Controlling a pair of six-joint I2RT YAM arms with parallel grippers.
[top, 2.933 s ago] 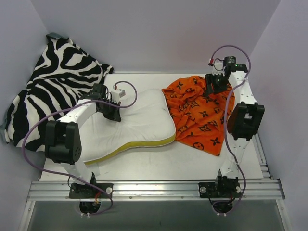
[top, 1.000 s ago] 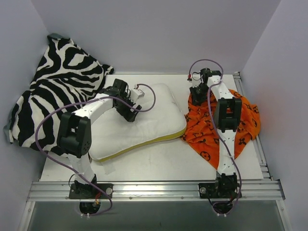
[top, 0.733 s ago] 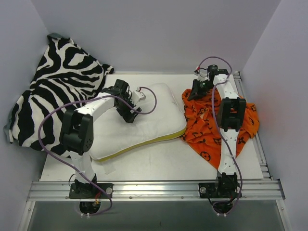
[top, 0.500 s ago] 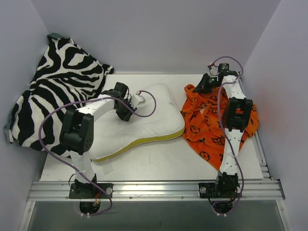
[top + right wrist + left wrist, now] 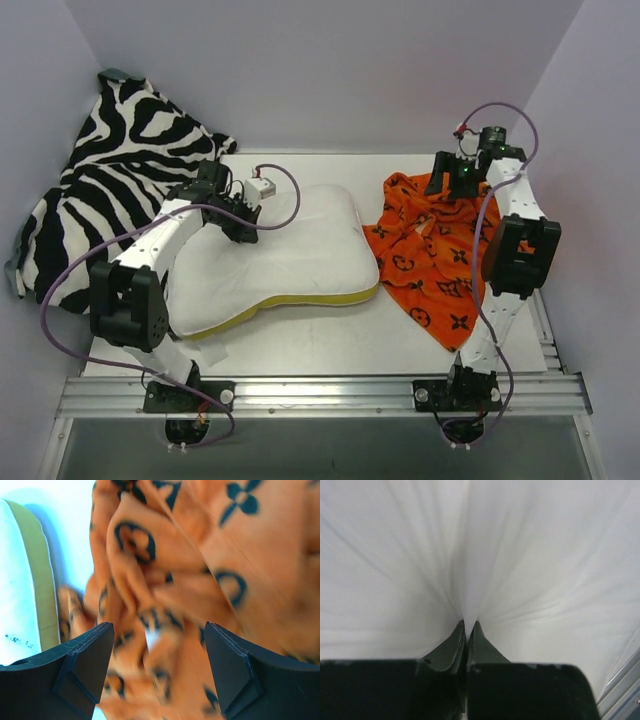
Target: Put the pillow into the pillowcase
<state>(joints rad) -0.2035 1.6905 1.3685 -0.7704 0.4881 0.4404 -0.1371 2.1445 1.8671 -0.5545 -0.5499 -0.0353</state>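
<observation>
The white pillow (image 5: 290,255) with yellow piping lies across the middle of the table. My left gripper (image 5: 243,222) is shut on a pinch of its cloth near its far left corner; the left wrist view shows the shut gripper (image 5: 468,625) with white pillow fabric (image 5: 530,565) gathered between its tips. The orange pillowcase (image 5: 430,255) lies crumpled to the right of the pillow. My right gripper (image 5: 452,180) hovers over its far edge, open and empty. In the right wrist view the gripper (image 5: 159,630) stands wide above the blurred orange pillowcase (image 5: 200,560), with the pillow's yellow edge (image 5: 37,565) at left.
A black-and-white zebra-striped cloth (image 5: 110,180) is heaped at the far left, partly off the table. The enclosure walls stand close on the left, back and right. A metal rail (image 5: 320,390) runs along the near edge, by the arm bases.
My left gripper has pulled the pillow leftward and up. My right gripper has let go of the pillowcase, opened and moved right and up; the pillowcase has dropped into a heap.
</observation>
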